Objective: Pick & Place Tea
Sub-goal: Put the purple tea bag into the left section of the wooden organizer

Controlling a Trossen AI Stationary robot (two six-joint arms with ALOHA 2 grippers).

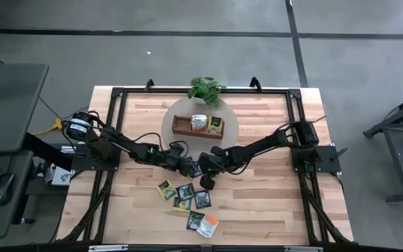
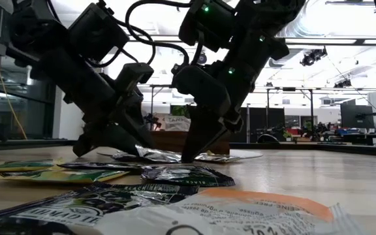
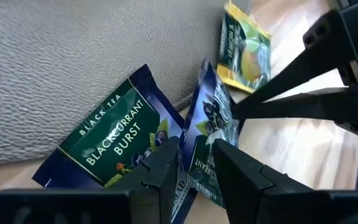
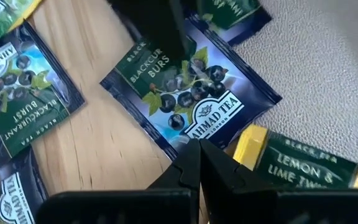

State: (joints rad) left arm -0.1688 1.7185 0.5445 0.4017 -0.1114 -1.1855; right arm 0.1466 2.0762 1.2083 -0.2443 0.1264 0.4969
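A dark blue blackcurrant tea sachet [image 3: 207, 106] sits at the near edge of the round grey mat [image 3: 55, 56], with both grippers on it. My left gripper [image 3: 194, 168] comes from the table's left and is closing on it. My right gripper [image 4: 197, 158] is shut, its tips on the same sachet [image 4: 191, 93]. In the high view the two grippers meet mid-table, left [image 1: 191, 168] and right [image 1: 203, 170]. A second blackcurrant sachet [image 3: 114, 137] lies flat, half on the mat. A yellow lemon sachet [image 3: 244, 53] lies on the wood beyond. My left gripper has the sachet's near edge [image 3: 194, 146] between its two part-open fingers, slanting down from the table's left. The sachet stands tipped up on edge between the fingers, its far end toward my right gripper. My right gripper presses its shut fingertips [image 4: 191, 149] on the sachet's label-side edge [image 4: 188, 134], slanting down from the table's right. The low view shows the tips [image 2: 189, 153] down at the crinkled sachet [image 2: 155, 155] on the table top.
The wooden tray [image 1: 182, 126] with a few sachets stands on the mat, a potted plant [image 1: 205, 89] behind it. Several loose sachets [image 1: 185, 192] lie on the wood toward the near edge, an orange-and-white one [image 1: 209, 225] nearest the front.
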